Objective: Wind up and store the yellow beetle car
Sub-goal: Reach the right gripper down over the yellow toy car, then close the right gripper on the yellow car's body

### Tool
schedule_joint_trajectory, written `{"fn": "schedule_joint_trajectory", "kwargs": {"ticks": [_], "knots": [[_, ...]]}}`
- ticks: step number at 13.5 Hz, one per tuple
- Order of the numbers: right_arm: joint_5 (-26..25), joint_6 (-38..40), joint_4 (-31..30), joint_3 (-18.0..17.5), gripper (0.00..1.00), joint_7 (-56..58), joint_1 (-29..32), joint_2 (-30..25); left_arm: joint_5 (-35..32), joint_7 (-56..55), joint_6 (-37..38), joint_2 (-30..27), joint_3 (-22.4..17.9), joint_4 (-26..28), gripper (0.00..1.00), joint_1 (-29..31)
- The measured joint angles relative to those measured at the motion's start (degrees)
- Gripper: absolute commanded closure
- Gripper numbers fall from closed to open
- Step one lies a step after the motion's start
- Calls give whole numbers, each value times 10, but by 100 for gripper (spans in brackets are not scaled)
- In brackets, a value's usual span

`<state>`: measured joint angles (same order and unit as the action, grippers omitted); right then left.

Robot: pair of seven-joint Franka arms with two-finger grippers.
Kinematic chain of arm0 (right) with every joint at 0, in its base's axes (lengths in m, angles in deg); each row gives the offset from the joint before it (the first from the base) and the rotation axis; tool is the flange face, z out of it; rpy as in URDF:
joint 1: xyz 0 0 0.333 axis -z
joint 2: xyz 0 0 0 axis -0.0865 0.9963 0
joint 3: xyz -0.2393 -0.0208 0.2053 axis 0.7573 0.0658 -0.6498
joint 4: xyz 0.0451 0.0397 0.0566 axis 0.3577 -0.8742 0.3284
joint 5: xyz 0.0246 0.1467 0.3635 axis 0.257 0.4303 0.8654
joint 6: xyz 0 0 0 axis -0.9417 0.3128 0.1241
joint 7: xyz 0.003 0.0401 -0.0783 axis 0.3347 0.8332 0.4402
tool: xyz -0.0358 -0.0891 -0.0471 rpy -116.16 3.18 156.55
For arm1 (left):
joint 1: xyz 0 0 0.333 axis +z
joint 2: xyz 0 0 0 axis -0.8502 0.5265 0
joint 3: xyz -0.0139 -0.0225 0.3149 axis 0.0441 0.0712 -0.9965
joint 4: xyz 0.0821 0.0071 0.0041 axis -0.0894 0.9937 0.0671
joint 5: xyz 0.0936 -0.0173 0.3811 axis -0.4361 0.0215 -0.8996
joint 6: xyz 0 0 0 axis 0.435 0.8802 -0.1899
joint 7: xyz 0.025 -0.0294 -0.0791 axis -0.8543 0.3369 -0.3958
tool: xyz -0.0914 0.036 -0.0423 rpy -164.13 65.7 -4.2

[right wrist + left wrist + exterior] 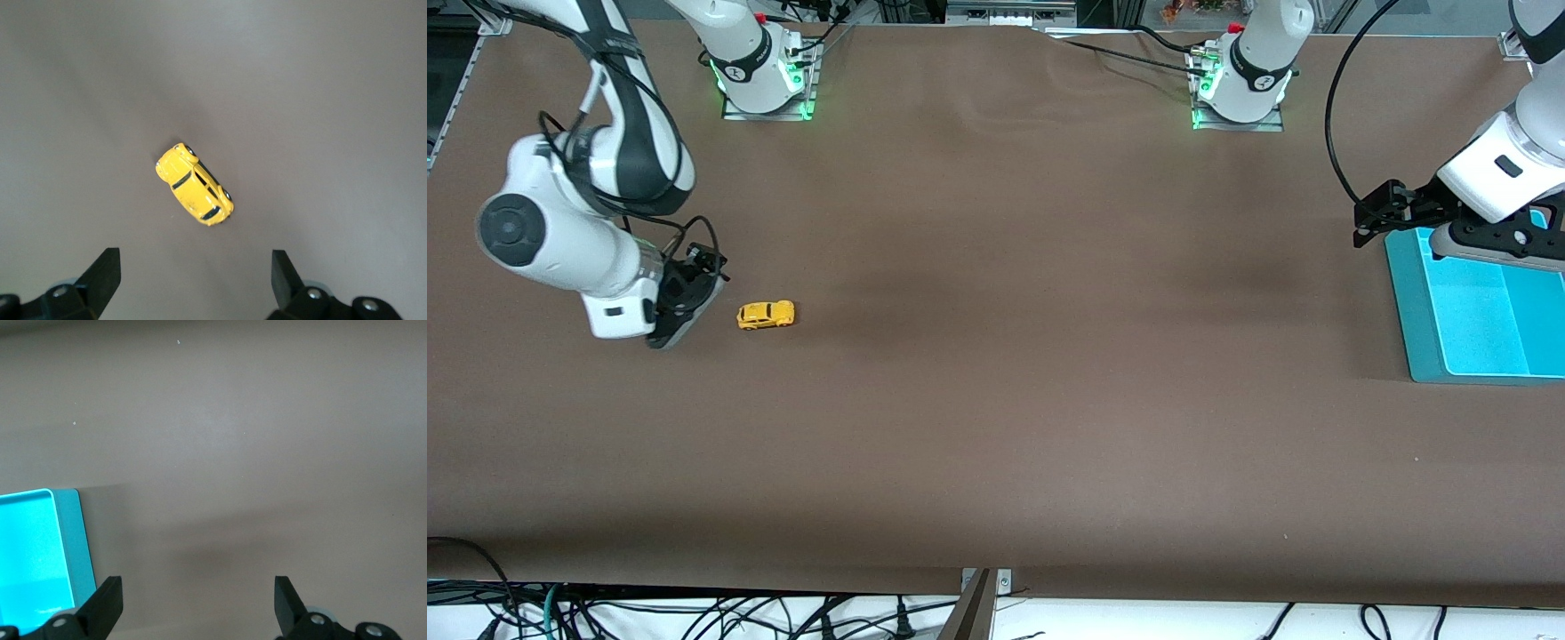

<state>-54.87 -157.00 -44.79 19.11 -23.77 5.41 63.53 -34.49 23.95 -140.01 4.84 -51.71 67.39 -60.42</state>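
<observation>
Right tool (190, 283), jaws wide, hovers beside the yellow beetle car (766, 315): light, rigid, slick; grip its flanks. Left tool (199, 610) waits, wide.

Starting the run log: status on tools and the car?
Both tools open, empty: right tool beside yellow beetle car, left tool over teal tray. Car upright on table. Nothing blocking.

1. A brown table (996, 373) fills most of the front view, its cover smooth with faint creases near the top edge.
2. A turquoise tray (1409, 302) lies flat on the table at the left arm's end. Its outer lip is a darker teal and its inner floor a lighter, brighter blue; part of it runs out of view.
3. Black cables (694, 618) lie in a loose tangle below the table's edge nearest the front camera.
</observation>
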Motion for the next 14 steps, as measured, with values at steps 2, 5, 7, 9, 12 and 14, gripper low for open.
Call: {"fn": "schedule_joint_trajectory", "kwargs": {"ticks": [2,5,7,9,12,14], "knots": [[0,-73,-59,0,0,84,0,1,0,0,0,0,1,0,0,0],[0,-168,-135,-2,0,160,-1,6,0,0,0,0,2,0,0,-1],[0,-219,-163,-2,0,204,-1,16,0,0,0,0,3,0,0,-1],[0,-252,-169,-2,0,235,-1,31,0,0,0,0,3,-1,0,-1],[0,-277,-166,-11,0,254,-1,46,0,0,0,0,4,-1,0,-1],[0,-291,-162,-21,9,254,-2,53,0,0,0,0,5,-1,0,-1]]}}
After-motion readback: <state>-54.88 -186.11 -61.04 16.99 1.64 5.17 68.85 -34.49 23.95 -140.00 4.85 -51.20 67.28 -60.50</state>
